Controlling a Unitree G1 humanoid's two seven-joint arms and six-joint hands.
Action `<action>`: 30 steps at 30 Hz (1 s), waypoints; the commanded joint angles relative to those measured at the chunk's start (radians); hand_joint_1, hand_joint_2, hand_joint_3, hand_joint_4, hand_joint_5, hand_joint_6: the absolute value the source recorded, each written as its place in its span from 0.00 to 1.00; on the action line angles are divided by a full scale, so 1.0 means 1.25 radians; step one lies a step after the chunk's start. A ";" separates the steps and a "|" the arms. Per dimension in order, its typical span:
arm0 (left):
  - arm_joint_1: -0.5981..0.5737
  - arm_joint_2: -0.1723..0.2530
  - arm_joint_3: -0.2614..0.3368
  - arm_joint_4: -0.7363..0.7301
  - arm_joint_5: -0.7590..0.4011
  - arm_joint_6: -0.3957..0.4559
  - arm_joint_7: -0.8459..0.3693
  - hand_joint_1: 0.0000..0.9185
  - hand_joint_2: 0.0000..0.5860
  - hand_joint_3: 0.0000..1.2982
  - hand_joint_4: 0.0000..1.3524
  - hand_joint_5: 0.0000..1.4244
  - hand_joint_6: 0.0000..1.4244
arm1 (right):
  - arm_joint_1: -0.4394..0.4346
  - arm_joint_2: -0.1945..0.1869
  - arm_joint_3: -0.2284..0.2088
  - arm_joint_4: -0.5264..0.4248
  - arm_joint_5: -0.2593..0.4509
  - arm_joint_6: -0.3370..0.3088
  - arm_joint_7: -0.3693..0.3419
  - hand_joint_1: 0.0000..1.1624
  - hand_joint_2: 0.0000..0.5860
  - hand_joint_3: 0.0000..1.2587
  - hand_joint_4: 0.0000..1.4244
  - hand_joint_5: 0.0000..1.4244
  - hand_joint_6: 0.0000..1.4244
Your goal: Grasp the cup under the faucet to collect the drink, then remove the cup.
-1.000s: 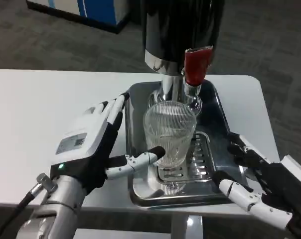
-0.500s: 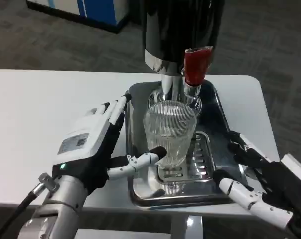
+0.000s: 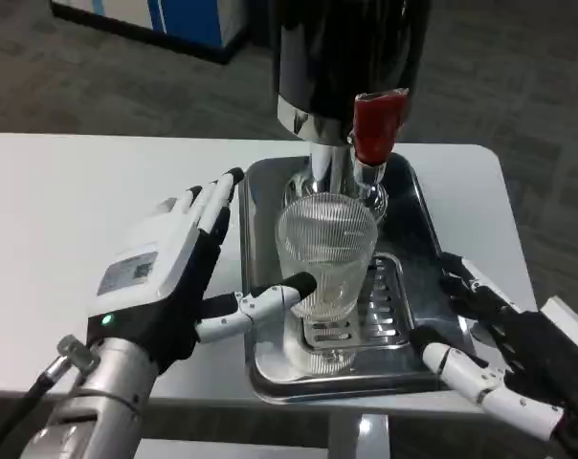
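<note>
**Inspector:** Surface and surroundings first.

**Assistant:** A white rectangular table (image 3: 78,201) with rounded corners stands on grey speckled carpet (image 3: 519,76). A blue and white cabinet base (image 3: 165,19) sits at the far left of the room. On the table rests a shiny rectangular metal drip tray (image 3: 418,225) with a slotted grate (image 3: 385,306) in its near half.

**Inspector:** The dispenser?

**Assistant:** A black cylindrical drink dispenser with a chrome collar (image 3: 337,57) rises from the far part of the tray. Its red-handled faucet (image 3: 378,129) points down just above the cup's far rim.

**Inspector:** Location of the cup?

**Assistant:** The clear ribbed glass cup (image 3: 325,253) stands upright on the grate, directly below the faucet. Whether it contains liquid cannot be told.

**Inspector:** Left hand relative to it?

**Assistant:** The left hand (image 3: 169,273) lies just left of the cup over the tray's edge. Its fingers are spread and extended; the thumb tip is held above and in front of the cup, not touching it. It holds nothing.

**Inspector:** Right hand?

**Assistant:** The right hand (image 3: 500,354) is at the tray's near right corner, apart from the cup, fingers separated, nothing in it.
</note>
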 commanded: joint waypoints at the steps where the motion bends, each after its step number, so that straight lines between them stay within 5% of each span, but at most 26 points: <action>1: 0.039 -0.003 0.014 -0.062 -0.013 0.010 -0.024 0.17 0.15 0.00 0.00 0.00 0.00 | 0.015 -0.001 -0.006 -0.010 0.009 0.000 -0.007 0.36 0.64 0.00 0.03 0.03 0.02; 11: 0.046 -0.012 0.051 -0.188 -0.082 0.029 -0.088 0.14 0.11 0.00 0.00 0.00 0.00 | 0.027 -0.003 -0.006 -0.018 0.014 -0.003 -0.012 0.36 0.64 0.00 0.03 0.03 0.02; 30: -0.059 -0.045 0.166 -0.405 -0.412 0.117 -0.197 0.14 0.12 0.03 0.01 0.05 0.02 | 0.010 -0.007 0.013 -0.002 0.012 0.001 -0.022 0.36 0.64 0.00 0.04 0.04 0.02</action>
